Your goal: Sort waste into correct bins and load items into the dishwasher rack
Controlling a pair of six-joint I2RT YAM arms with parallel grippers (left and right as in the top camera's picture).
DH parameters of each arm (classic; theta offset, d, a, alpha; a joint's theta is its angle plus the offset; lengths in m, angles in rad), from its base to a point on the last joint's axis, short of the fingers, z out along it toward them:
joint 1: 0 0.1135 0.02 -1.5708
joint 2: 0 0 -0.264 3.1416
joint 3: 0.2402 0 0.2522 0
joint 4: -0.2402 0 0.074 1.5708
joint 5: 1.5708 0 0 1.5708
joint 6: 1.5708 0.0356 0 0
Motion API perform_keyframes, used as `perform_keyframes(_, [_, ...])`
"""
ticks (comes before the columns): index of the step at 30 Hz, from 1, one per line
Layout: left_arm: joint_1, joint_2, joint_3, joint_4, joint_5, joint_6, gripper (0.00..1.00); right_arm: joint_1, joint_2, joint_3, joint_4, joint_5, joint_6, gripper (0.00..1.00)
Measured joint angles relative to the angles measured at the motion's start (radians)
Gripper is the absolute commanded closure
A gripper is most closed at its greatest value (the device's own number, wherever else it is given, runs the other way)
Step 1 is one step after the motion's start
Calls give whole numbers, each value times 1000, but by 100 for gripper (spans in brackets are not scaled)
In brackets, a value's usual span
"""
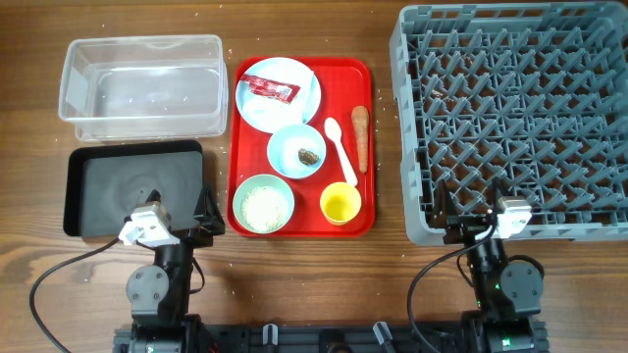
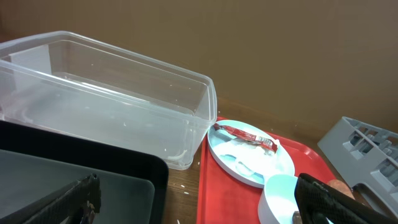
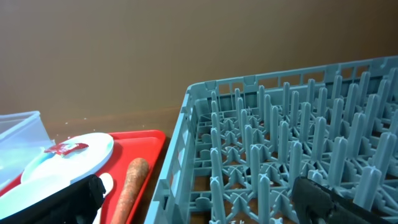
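Observation:
On a red serving tray (image 1: 300, 225), a pale blue plate (image 1: 290, 108) holds a red wrapper (image 1: 270, 89). A pale blue bowl (image 1: 290, 147) holds a brown lump (image 1: 308, 156). A mint-green bowl (image 1: 263, 204) holds rice. A yellow cup (image 1: 340, 203), white spoon (image 1: 339, 147) and carrot (image 1: 360, 137) lie beside them. The clear tub (image 1: 137, 83) and black tray (image 1: 132, 186) are at the left, the grey rack (image 1: 515, 118) at the right. My left gripper (image 1: 183, 212) (image 2: 199, 206) is open by the black tray. My right gripper (image 1: 471, 201) (image 3: 202, 202) is open at the rack's near edge. A white tissue lies under the wrapper.
Loose rice grains (image 1: 225, 147) are scattered on the wood between the bins and the red tray. The tub and the black tray hold nothing. The rack holds nothing. Cables trail from both arm bases at the table's front edge.

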Motion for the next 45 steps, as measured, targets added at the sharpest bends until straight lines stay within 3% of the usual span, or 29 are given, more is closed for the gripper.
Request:
perform_keyframes(9, [0, 0, 0, 0, -4, 0, 0, 0, 0, 0, 0, 0, -4, 0])
perform_keyframes(12, [0, 0, 0, 8, -5, 0, 0, 0, 4, 0, 92, -2, 5, 0])
perform_keyframes(18, [0, 0, -4, 183, -4, 0, 0, 0, 6, 4, 241, -45, 19, 0])
perform_keyframes(23, [0, 3, 26, 180, -4, 0, 0, 0, 18, 82, 239, -79, -19, 0])
perform_keyframes(27, [0, 58, 154, 159, -4, 2, 0, 0, 119, 194, 231, -117, -67, 0])
perform_keyframes(32, [0, 370, 471, 11, 0, 8, 0, -1, 379, 419, 135, -162, -161, 0])
perform_keyframes(37, [0, 788, 898, -225, 32, 63, 0, -1, 650, 712, -116, -179, -246, 0])
perform_keyframes(42, [-3, 1324, 1527, -675, 105, 109, 0, -2, 912, 1002, -417, -189, -270, 0])
perform_keyframes(45, [-41, 1660, 1915, -906, 137, 133, 0, -2, 1020, 1078, -477, -200, -273, 0])
